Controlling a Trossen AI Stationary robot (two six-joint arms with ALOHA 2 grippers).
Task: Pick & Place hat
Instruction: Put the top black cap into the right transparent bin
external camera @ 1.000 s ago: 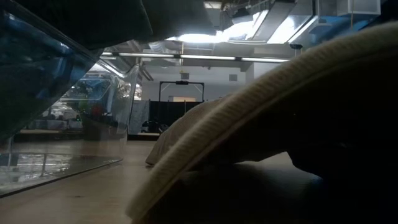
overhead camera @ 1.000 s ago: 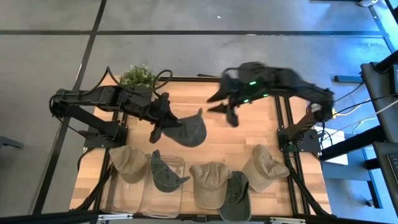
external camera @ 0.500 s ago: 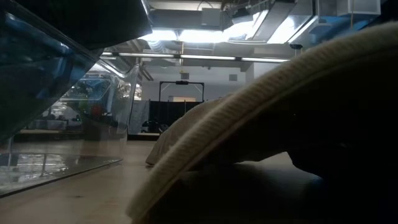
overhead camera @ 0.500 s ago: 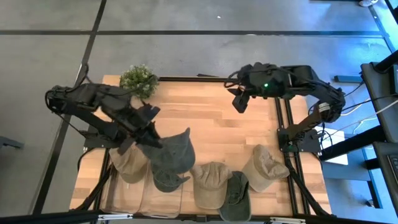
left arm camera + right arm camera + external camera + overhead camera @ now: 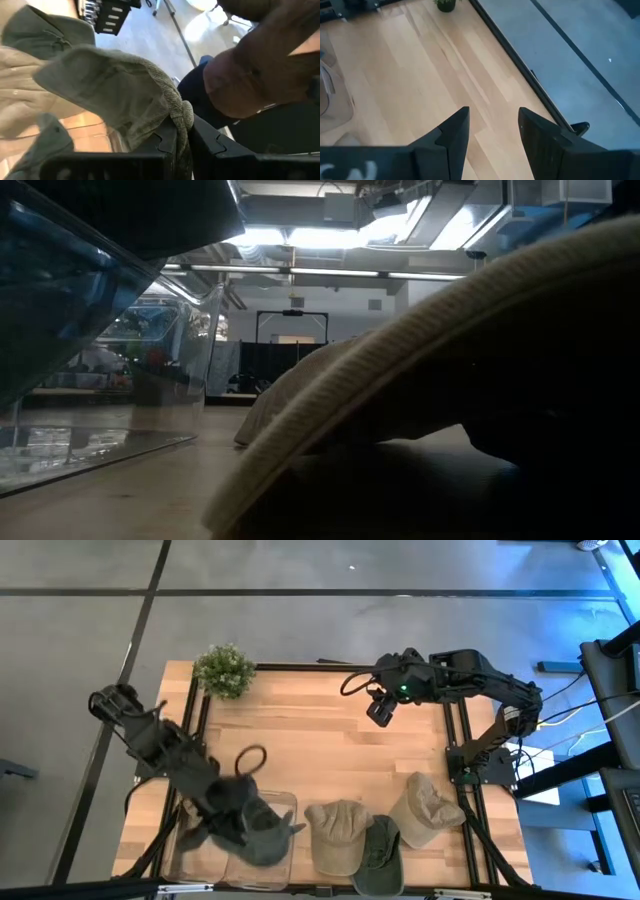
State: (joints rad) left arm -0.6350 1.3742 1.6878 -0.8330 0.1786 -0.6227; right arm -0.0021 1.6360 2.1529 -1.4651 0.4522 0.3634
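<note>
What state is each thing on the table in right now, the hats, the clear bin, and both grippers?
left gripper: shut on the dark green hat, over the clear bin.
dark green hat: held, hanging high above the bin.
clear bin: upright, open-topped.
right gripper: open, empty, above bare table at the far side.
tan hat: lying on the table.
potted plant: upright at the far corner.

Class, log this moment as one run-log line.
left hand: shut on green hat | over clear bin | right hand: open, waiting
</note>
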